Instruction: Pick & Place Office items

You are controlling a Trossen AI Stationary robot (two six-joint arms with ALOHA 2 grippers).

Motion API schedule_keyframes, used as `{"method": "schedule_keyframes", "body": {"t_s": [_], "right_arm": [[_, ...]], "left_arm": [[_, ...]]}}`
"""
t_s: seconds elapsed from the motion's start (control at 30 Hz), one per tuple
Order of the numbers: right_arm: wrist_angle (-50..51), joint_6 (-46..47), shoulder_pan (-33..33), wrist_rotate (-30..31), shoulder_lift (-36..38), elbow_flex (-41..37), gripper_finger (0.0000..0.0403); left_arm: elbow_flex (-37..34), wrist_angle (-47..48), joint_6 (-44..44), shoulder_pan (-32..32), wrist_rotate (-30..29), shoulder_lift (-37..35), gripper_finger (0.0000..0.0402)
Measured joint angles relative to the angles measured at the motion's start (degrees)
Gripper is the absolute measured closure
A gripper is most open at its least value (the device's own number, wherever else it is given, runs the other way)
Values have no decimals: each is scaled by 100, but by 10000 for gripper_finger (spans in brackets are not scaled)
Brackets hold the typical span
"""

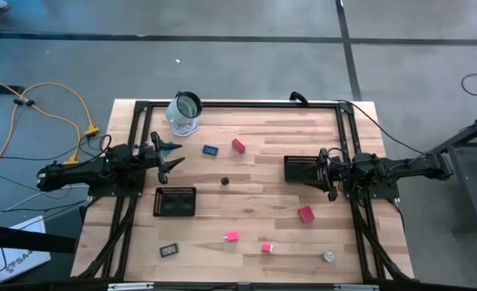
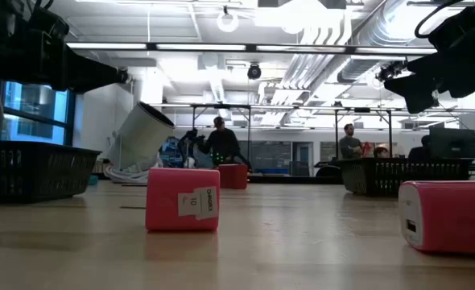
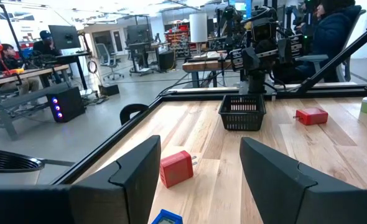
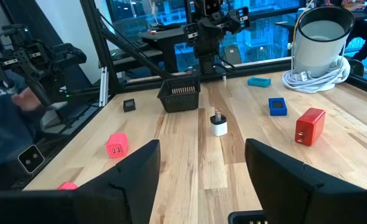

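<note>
The small items lie scattered on the wooden table: a blue block (image 1: 211, 149), a red block (image 1: 238, 145), a small dark piece (image 1: 225, 181), a red-pink block (image 1: 306, 213), two pink blocks (image 1: 232, 236) (image 1: 267, 247), a whitish round piece (image 1: 329, 256) and a black-framed rectangle (image 1: 170, 250). My left gripper (image 1: 172, 158) is open and empty at the table's left, facing the red block (image 3: 175, 168) and the blue block (image 3: 166, 218). My right gripper (image 1: 326, 172) is open over the right rim of a black mesh tray (image 1: 303, 170); its wrist view (image 4: 202, 168) shows nothing between the fingers.
A second black mesh tray (image 1: 175, 201) stands at the near left. A white container (image 1: 186, 113) with a coiled white cord stands at the far left, with a small teal thing (image 4: 259, 81) near it. A black frame (image 1: 238, 103) runs around the table. People sit beyond the table.
</note>
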State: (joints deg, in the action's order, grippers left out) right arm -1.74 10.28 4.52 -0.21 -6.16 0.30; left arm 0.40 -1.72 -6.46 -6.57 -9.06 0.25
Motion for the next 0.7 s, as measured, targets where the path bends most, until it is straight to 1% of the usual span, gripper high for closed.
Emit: {"method": "schedule_keyframes", "body": {"t_s": [0.4, 0.7], "right_arm": [[0, 1, 1, 0, 1, 1, 180], [1, 1, 0, 0, -1, 1, 180]], "left_arm": [[0, -6, 2, -2, 2, 0, 186], [0, -179, 2, 0, 2, -1, 186]]}}
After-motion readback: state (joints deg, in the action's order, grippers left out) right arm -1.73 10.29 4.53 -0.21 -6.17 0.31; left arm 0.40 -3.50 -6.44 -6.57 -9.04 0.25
